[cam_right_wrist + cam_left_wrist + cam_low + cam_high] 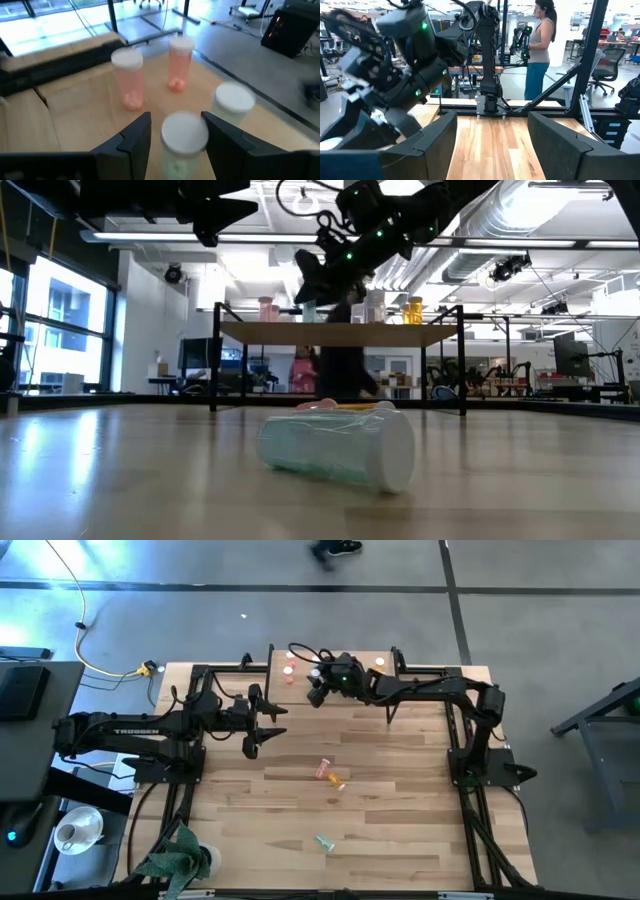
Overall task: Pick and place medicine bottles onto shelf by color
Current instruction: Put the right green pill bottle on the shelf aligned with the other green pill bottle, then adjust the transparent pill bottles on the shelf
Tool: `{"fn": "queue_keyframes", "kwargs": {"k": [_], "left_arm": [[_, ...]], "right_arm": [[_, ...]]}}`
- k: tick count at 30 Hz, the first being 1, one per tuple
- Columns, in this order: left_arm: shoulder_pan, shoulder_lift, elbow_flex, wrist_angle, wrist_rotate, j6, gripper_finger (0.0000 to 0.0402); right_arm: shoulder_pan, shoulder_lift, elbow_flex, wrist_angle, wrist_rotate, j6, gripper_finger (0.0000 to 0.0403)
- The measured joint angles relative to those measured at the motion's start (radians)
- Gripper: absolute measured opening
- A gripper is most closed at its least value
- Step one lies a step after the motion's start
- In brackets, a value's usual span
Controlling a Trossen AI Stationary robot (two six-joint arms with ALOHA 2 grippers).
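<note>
Plank-wood surface [400, 800] lies below you, with the shelf [300, 658] at its far edge. Your right claw [175, 132] sits over the shelf, fingers spread around a pale green bottle [184, 137] standing beside two pink bottles [129, 80]. Your left claw [262, 727] waits spread over the surface. Three more bottles [328, 774] lie mid-surface.

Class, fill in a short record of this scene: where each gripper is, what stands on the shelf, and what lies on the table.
right gripper: over the shelf, fingers open either side of an upright pale green bottle
left gripper: open, empty, above the table
shelf: two pink bottles upright, another pale bottle beside
table: green bottle lying down; pink and orange bottles lying mid-table
</note>
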Motion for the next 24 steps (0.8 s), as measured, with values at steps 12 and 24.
{"fn": "queue_keyframes", "kwargs": {"k": [12,24], "left_arm": [[0.0,0.0,0.0,-0.007,0.0,0.0,0.0234],[0.0,0.0,0.0,-0.058,0.0,-0.001,0.0234]], "right_arm": [[0.002,-0.139,0.001,-0.083,-0.023,-0.005,0.0162],[-0.002,-0.329,0.001,-0.272,-0.007,-0.008,0.0162]]}}
